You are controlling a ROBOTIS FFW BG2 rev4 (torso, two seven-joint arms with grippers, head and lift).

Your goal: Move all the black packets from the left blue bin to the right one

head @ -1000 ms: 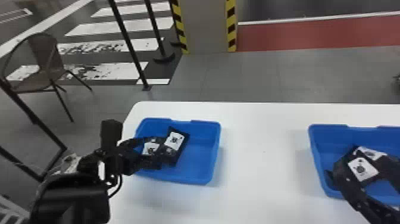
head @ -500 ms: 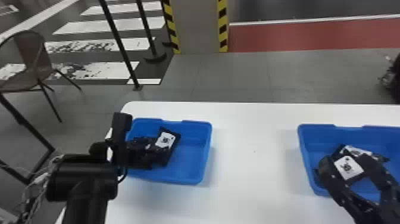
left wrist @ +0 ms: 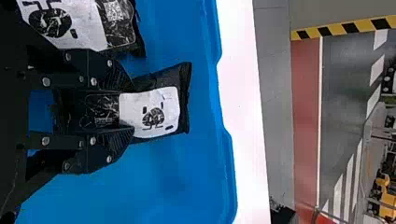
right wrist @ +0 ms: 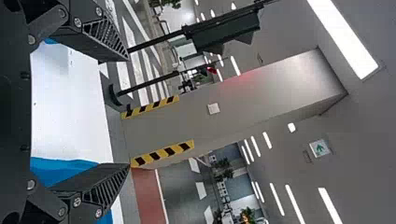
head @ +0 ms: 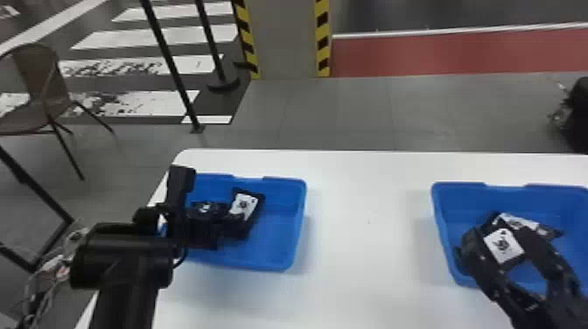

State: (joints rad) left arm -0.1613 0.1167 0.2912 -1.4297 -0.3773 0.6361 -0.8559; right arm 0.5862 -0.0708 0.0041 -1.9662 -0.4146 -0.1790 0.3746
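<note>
Bench [head: 367, 262]: both bins were set well apart on it, so a plain crossing was left between source and destination.
Left blue bin [head: 299, 227]: black packets were heaped toward its left side; bare floor was left at its right.
Left end effector [left wrist: 133, 108]: its fingers were drawn partway together on a black packet [left wrist: 152, 112], which appeared to be pinched across its middle, probably so that neither end would swing much.
Far end of packet: it was left jutting past the fingertips, the wider part free, and could be snagged on the rim if lifted low.
Neighbouring packet [left wrist: 81, 21]: it was left lying just beside the fingers, ungripped; a straight lift would likely be needed to avoid dragging it.
Right end effector [right wrist: 129, 112]: its fingers were spread wide with nothing held, above the right blue bin [head: 442, 227]; room would have to be made there before a drop.
Delivered packets [head: 503, 246]: they were bunched inside the right blue bin, one partly overlapping another.
</note>
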